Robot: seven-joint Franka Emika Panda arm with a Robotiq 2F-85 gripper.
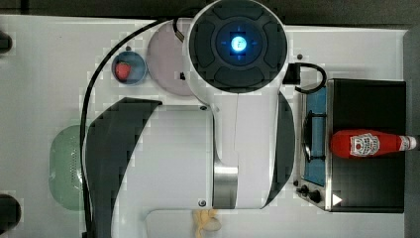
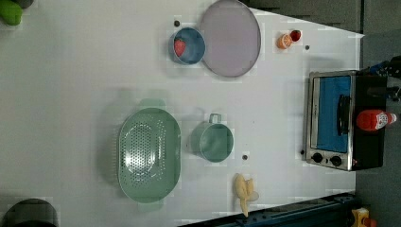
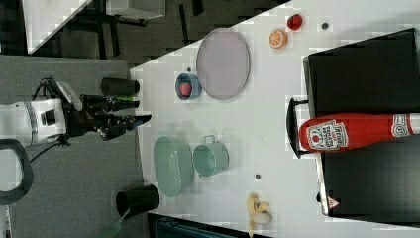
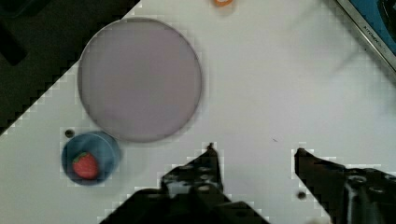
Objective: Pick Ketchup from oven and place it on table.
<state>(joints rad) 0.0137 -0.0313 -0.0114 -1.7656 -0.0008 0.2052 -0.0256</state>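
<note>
The jaws [image 4: 254, 151] stand released with nothing between them, their two dark fingers [image 4: 205, 168] apart over bare white table [image 4: 261, 84] in the wrist view. In the right view the jaws [image 3: 143, 119] hang at the table's edge on the right view's left, beyond the green colander [image 3: 172, 165]. Near the fingers in the wrist view lie a round lilac plate [image 4: 140, 79] and, just beside its rim, a small blue bowl [image 4: 91, 157] holding a strawberry [image 4: 85, 164]; the plate sits close to the table's edge, where dark floor begins. In the left view a wide stretch of bare table opens between the plate [image 2: 230, 38] and the oven [image 2: 343, 120], and another between the green cup [image 2: 215, 140] and the oven's front. The cup stands just beside the colander [image 2: 149, 153], and a banana [image 2: 245, 190] lies near the table's edge at the left view's bottom. An orange slice [image 2: 284, 41] and a small red fruit [image 2: 295, 35] lie a short way from the oven's corner. The Ketchup [image 3: 354, 131] lies on its side on the oven's black top [image 3: 369, 74], its base jutting over the front edge above the door handle [image 3: 293, 126], its white cap [image 1: 411, 143] pointing away from the door.
</note>
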